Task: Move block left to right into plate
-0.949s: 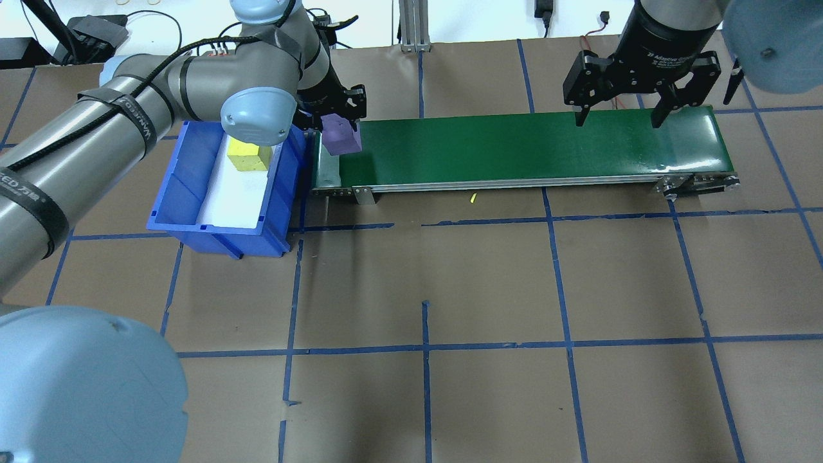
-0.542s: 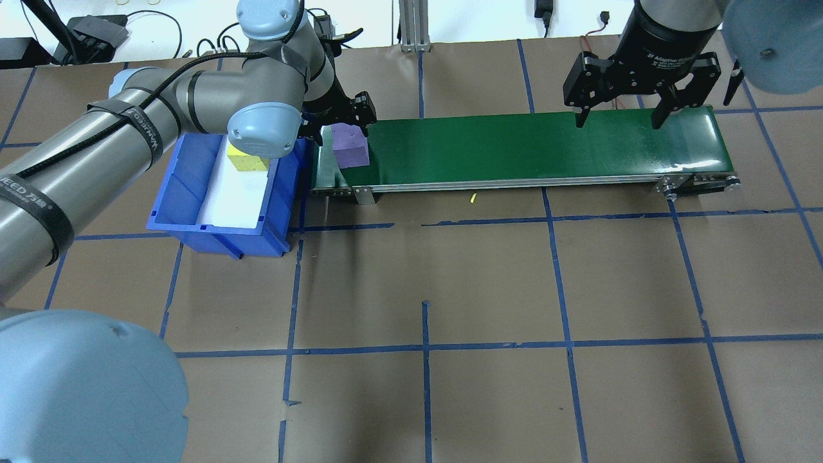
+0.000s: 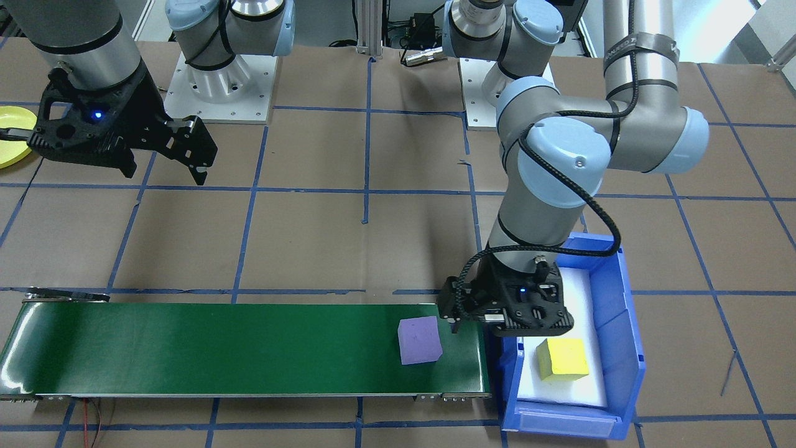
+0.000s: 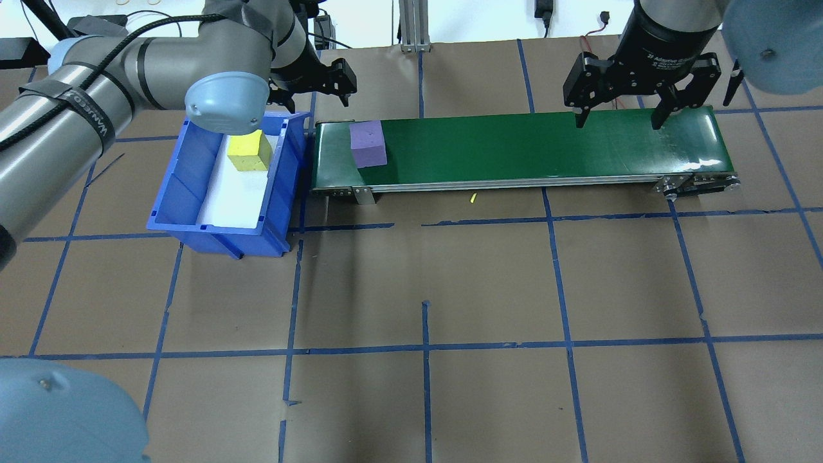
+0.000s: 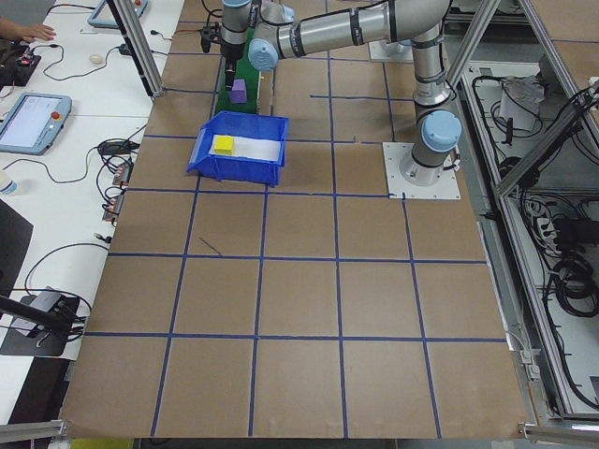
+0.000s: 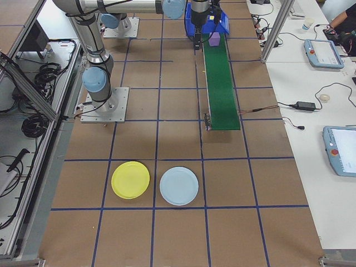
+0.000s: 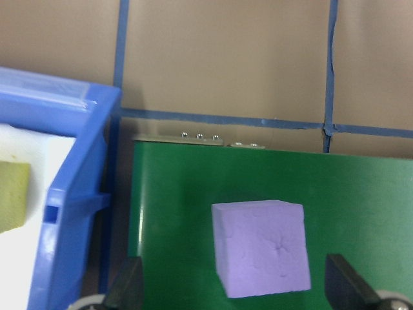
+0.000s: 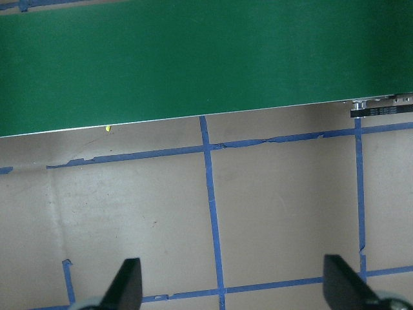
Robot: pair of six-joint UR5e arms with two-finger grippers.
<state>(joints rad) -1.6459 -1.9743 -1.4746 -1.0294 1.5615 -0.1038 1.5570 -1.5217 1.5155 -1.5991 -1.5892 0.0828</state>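
A purple block (image 4: 367, 143) (image 3: 420, 340) (image 7: 261, 247) lies free on the left end of the green conveyor belt (image 4: 527, 145). My left gripper (image 4: 313, 90) (image 3: 504, 317) hangs open above that end of the belt, and its fingers (image 7: 126, 290) frame the block from above without touching it. Over the table in front of the belt my right gripper (image 4: 618, 119) (image 3: 163, 171) stands open and empty. The yellow plate (image 6: 130, 179) (image 3: 11, 130) rests on the table on my right side, apart from the belt.
A blue bin (image 4: 193, 186) holding a yellow block (image 4: 249, 152) stands against the belt's left end. A light blue plate (image 6: 178, 186) sits beside the yellow one. Blue tape lines cross the brown table.
My left gripper let go of the purple block onto the belt and drew back and up. The block has shifted right along the belt. The right arm has not moved.
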